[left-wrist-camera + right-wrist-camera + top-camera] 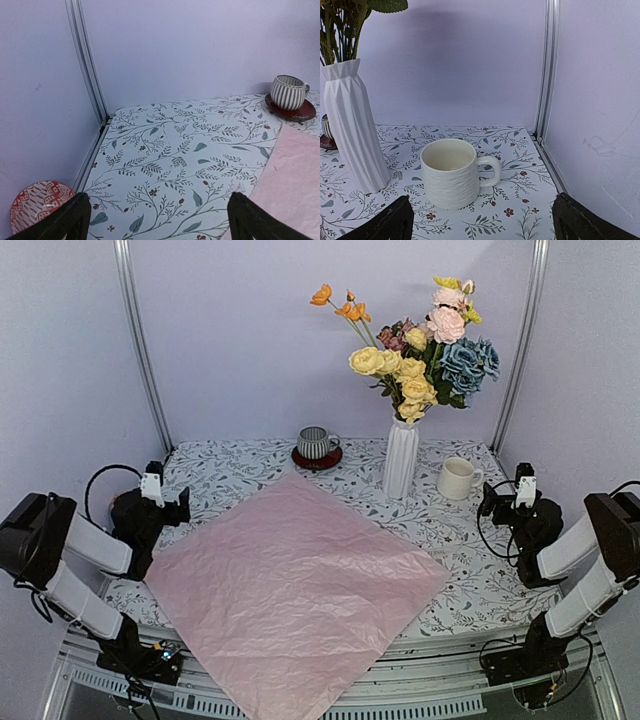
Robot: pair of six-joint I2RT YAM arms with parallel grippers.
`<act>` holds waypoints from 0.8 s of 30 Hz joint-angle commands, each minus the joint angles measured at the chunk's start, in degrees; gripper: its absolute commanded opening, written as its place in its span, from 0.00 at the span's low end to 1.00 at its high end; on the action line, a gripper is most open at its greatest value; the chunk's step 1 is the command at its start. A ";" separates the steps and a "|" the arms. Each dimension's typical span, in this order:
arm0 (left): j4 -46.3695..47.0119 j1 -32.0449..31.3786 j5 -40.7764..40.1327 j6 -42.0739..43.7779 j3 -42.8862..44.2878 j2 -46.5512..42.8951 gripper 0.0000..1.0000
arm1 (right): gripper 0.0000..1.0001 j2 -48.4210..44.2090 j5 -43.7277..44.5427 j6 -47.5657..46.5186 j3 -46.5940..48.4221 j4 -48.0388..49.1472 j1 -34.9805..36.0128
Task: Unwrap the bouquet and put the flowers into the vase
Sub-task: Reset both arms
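The flowers (425,350), yellow, pink, blue and orange blooms on green stems, stand in the white ribbed vase (401,455) at the back of the table. The vase (352,125) also shows at the left of the right wrist view. The bouquet's lilac-pink paper (290,585) lies flat and spread out across the middle of the table, its near corner over the front edge. My left gripper (183,506) sits open at the paper's left side, holding nothing. My right gripper (487,502) is open beside the cream mug, also holding nothing.
A cream mug (458,479) stands right of the vase. A striped grey cup (317,443) on a red saucer sits at the back centre. In the left wrist view a red patterned disc (37,205) lies beyond the table's left edge. Metal frame posts (140,350) flank the back wall.
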 commanded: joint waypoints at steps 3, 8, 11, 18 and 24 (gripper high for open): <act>-1.60 4.72 9.61 -1.41 4.49 2.07 0.98 | 0.99 0.65 0.68 0.49 0.43 -0.20 -0.29; 1.48 5.24 10.12 -1.90 2.30 2.25 0.98 | 0.99 0.63 0.68 0.53 0.38 -0.21 -0.25; 9.38 5.33 9.40 -2.66 -1.43 3.30 0.96 | 0.99 0.61 0.68 0.55 0.45 -0.21 -0.29; 10.04 4.19 5.94 -1.71 -1.06 3.88 0.98 | 0.99 0.63 0.70 0.48 0.43 -0.26 -0.29; 9.62 4.18 5.97 -1.80 -0.90 3.71 0.98 | 0.99 0.61 0.68 0.46 0.45 -0.26 -0.30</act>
